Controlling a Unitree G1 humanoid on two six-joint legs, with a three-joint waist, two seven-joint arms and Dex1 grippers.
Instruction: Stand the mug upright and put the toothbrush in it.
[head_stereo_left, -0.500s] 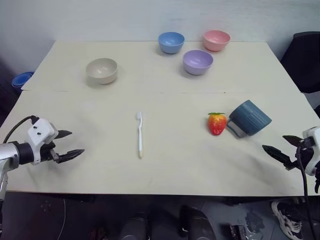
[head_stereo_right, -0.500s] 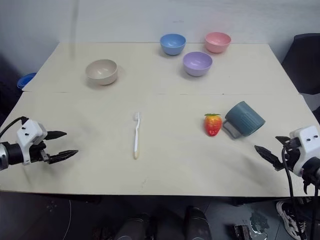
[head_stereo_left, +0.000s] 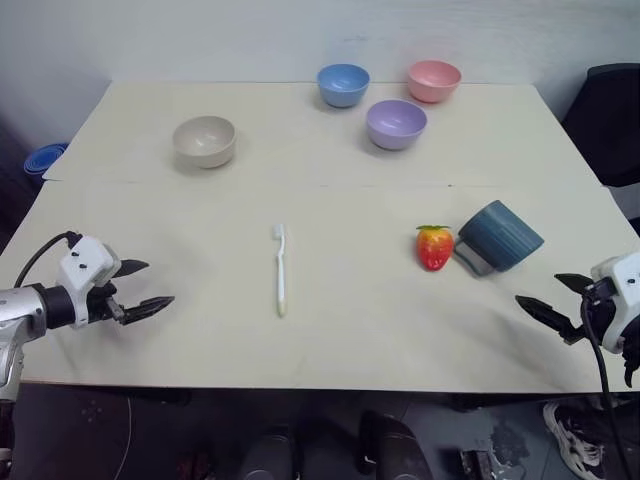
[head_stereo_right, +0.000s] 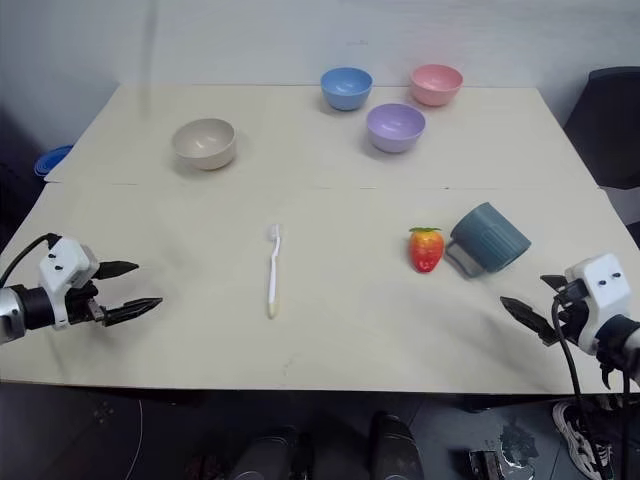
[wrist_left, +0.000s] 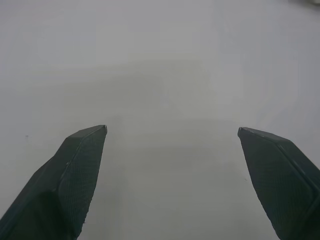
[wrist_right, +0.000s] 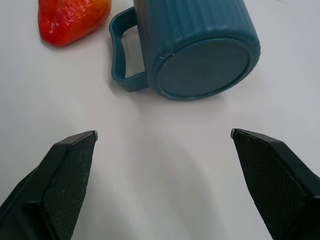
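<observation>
Mug (head_stereo_left: 499, 236): one, on its side at right of frame on the table (head_stereo_left: 340, 330), base toward the right gripper (head_stereo_left: 553, 299), handle beside one strawberry (head_stereo_left: 434, 247). Near edge: left gripper (head_stereo_left: 140, 286) lower left, right gripper lower right, both with fingers spread, empty. One toothbrush (head_stereo_left: 280, 268) flat at centre, bristles away. Far: four bowls – beige (head_stereo_left: 204, 141), purple (head_stereo_left: 396, 124), blue (head_stereo_left: 343, 85), pink (head_stereo_left: 434, 80).
</observation>
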